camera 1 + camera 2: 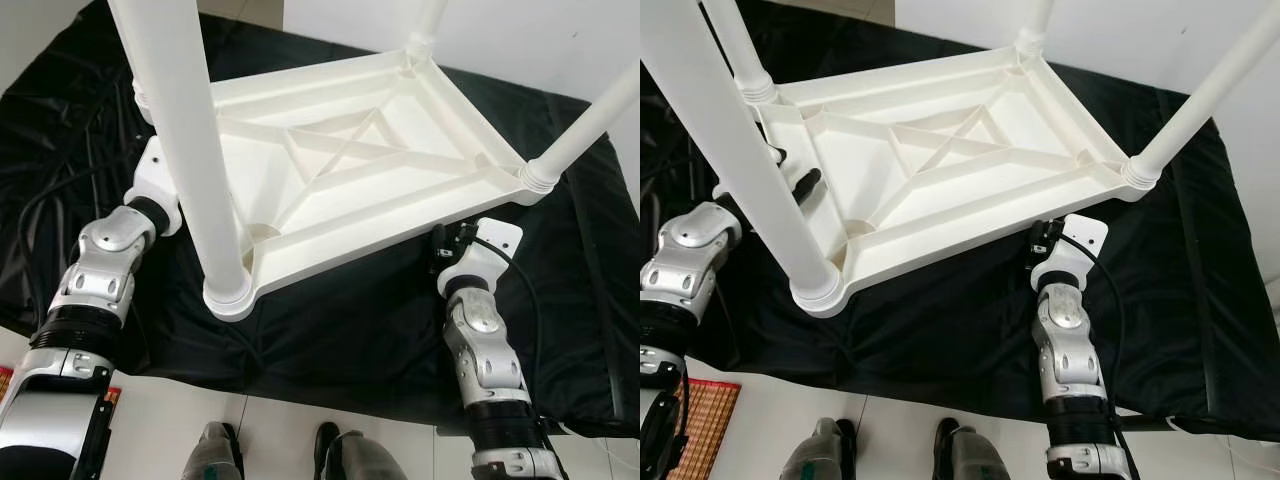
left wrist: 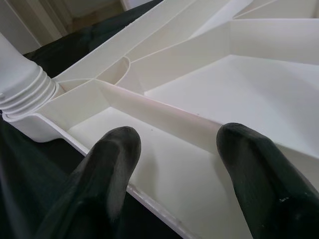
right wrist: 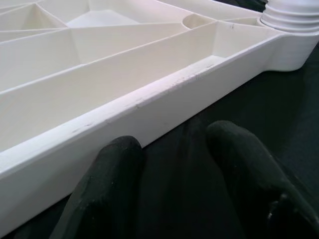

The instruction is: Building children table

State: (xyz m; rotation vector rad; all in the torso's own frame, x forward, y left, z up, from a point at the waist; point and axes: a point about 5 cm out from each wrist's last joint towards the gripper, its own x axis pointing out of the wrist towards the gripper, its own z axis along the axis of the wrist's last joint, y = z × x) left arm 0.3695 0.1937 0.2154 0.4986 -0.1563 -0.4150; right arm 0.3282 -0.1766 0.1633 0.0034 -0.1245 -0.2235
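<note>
A white plastic children's table point(image 1: 330, 222) lies upside down on a black cloth, its ribbed underside facing up. Its white legs stick upward: a near one point(image 1: 185, 150), one at the right corner point(image 1: 590, 125), and further ones at the back. My left gripper point(image 2: 182, 164) is at the table's left edge, open, with its fingertips point(image 1: 806, 184) spread over the rim and a rib of the underside. My right gripper point(image 3: 174, 174) is low at the near right edge point(image 1: 1040, 240), open, with both fingers on the cloth just outside the rim.
The black cloth point(image 1: 350, 330) covers the work table under the children's table and is wrinkled, with cables along the left side. White floor lies in front, with my feet point(image 1: 215, 455) on it. A woven mat point(image 1: 700, 430) sits at the near left. A white wall stands behind.
</note>
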